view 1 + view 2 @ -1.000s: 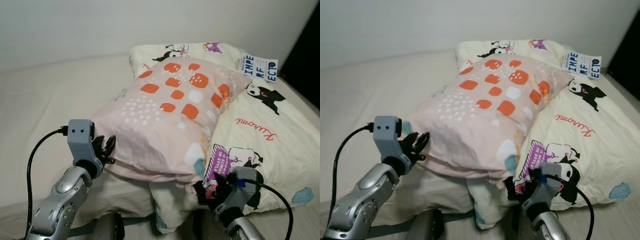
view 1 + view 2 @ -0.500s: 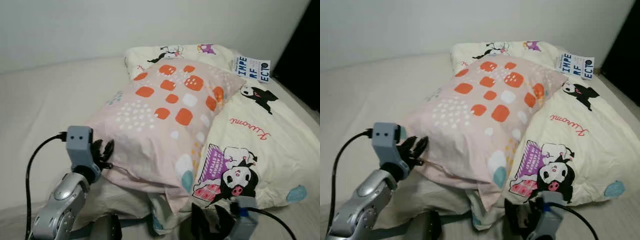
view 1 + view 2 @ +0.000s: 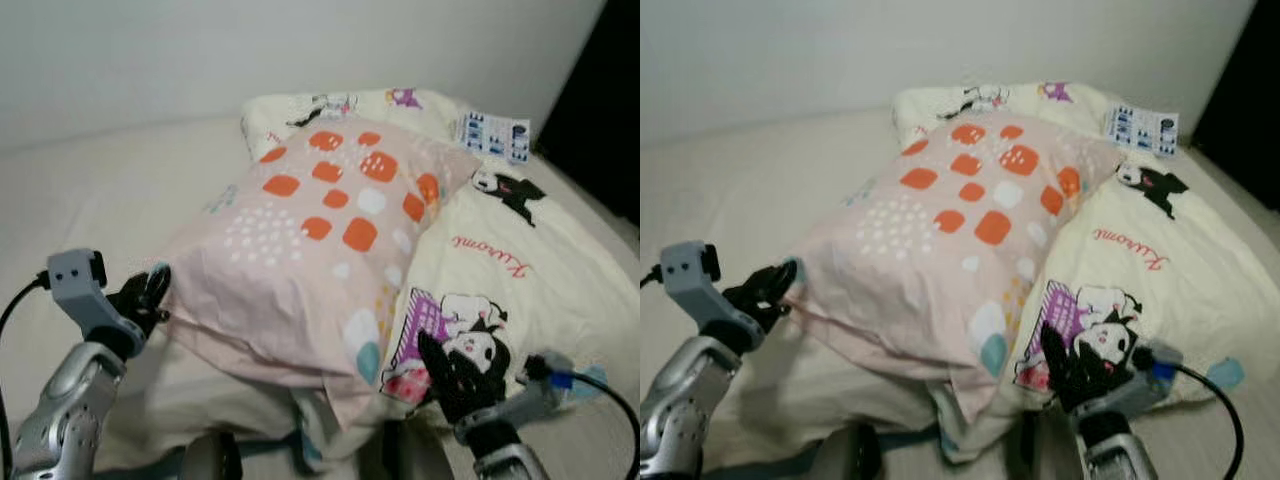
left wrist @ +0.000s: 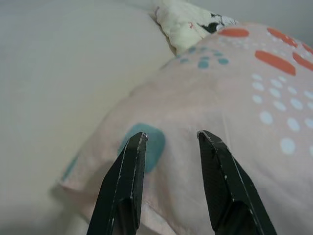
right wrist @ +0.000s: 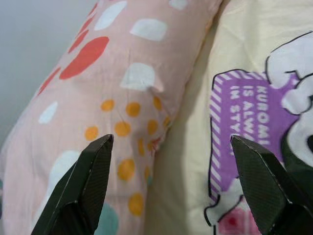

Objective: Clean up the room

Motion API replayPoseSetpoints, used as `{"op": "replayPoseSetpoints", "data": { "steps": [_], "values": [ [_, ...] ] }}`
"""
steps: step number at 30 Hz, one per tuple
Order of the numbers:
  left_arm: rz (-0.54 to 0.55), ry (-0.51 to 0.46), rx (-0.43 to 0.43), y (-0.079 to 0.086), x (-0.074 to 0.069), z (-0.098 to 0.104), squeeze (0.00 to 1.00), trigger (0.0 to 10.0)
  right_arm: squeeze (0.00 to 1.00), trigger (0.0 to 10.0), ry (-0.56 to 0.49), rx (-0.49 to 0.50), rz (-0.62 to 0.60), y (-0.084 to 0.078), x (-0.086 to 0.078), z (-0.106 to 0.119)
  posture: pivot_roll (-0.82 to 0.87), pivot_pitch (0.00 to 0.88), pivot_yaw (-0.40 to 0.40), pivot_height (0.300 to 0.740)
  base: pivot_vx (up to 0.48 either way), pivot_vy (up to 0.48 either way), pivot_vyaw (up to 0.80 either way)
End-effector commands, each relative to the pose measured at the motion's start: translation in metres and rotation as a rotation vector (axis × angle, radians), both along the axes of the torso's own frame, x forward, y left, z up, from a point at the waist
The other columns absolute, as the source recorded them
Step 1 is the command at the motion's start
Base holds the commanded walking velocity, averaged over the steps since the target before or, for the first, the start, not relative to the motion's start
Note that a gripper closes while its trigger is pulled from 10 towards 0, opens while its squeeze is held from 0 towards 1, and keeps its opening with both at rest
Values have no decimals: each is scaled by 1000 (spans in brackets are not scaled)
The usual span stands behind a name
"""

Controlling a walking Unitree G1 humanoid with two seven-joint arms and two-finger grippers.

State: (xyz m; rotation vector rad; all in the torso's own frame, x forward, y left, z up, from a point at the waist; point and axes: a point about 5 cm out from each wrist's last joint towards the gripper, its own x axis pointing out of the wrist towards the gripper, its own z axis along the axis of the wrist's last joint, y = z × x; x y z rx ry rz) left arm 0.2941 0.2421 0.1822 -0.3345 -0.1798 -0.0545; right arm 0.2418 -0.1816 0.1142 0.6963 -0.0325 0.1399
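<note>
Pillow (image 3: 330, 240) lies on the bed (image 3: 120, 190) between both spread claws, left claw (image 4: 168, 142) at its corner, right claw (image 5: 171, 147) facing its seam, seemingly ready to reposition it.

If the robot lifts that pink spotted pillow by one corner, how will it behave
The pink pillow looks puffy and creased, so it would probably sag and fold rather than stay flat. It seems light for its bulk. The left pincer is open at its thin corner, where fabric might slip.

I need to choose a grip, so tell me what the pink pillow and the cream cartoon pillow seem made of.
Pink pillow: looks like soft matte woven cotton; fine weave and wrinkles show in the wrist views. Cream cartoon pillow: similar matte printed fabric, puffy, probably fibre-filled.
</note>
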Motion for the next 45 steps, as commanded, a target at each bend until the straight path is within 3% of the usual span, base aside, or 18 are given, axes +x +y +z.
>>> {"op": "replayPoseSetpoints", "data": {
  "steps": [1,11,15,16,17,23,31,33,34,35,36,41,42,43,44,45],
  "values": [
    [26,0,9,4,-1,-1,0,10000,1000,10000,23,16,75,3,12,-6,-24,248,45,582,0,0,0],
    [45,-28,15,10,-1,3,0,10000,1000,10000,7,4,292,16,31,-5,-14,250,41,582,0,0,0],
    [46,-31,14,11,0,4,0,10000,1000,10000,8,1,317,18,33,-4,-14,251,40,582,0,0,0],
    [48,-33,15,12,0,4,0,10000,757,10000,8,-9,334,19,35,-4,-12,252,39,582,0,0,0],
    [51,-35,16,12,0,5,0,10000,0,10000,8,-16,338,19,38,-4,-11,252,40,582,0,0,0],
    [58,-38,18,14,1,5,0,10000,0,10000,29,-40,346,18,56,-9,-9,256,43,582,0,0,0],
    [63,-40,25,16,2,6,0,10000,0,10000,64,-67,407,22,67,-11,-5,259,43,582,0,0,0],
    [65,-40,27,16,2,6,0,10000,0,6471,81,-88,451,25,67,-12,-5,259,43,582,0,0,0],
    [65,-40,27,16,2,6,0,10000,0,6471,81,-88,451,25,67,-12,-5,259,43,582,0,0,0],
    [66,-41,27,17,3,6,0,10000,0,5686,83,-92,482,27,67,-12,-6,259,41,582,0,0,0],
    [67,-42,27,17,3,6,0,10000,0,4157,87,-98,514,30,66,-12,-5,257,39,582,0,0,0],
    [67,-43,29,16,3,6,0,10000,0,3490,91,-101,537,32,65,-12,-6,256,38,582,0,0,0],
    [68,-44,30,16,3,7,0,10000,0,1725,94,-103,553,34,65,-13,-6,253,37,582,0,0,0],
    [68,-44,30,16,3,7,0,10000,0,1725,94,-103,553,34,65,-13,-6,253,37,582,0,0,0],
    [68,-46,31,16,3,7,0,10000,0,0,98,-104,560,35,65,-14,-7,251,37,582,0,0,0],
    [68,-46,31,16,3,7,0,10000,0,0,98,-104,560,35,65,-14,-7,251,37,582,0,0,0]
  ]
}}
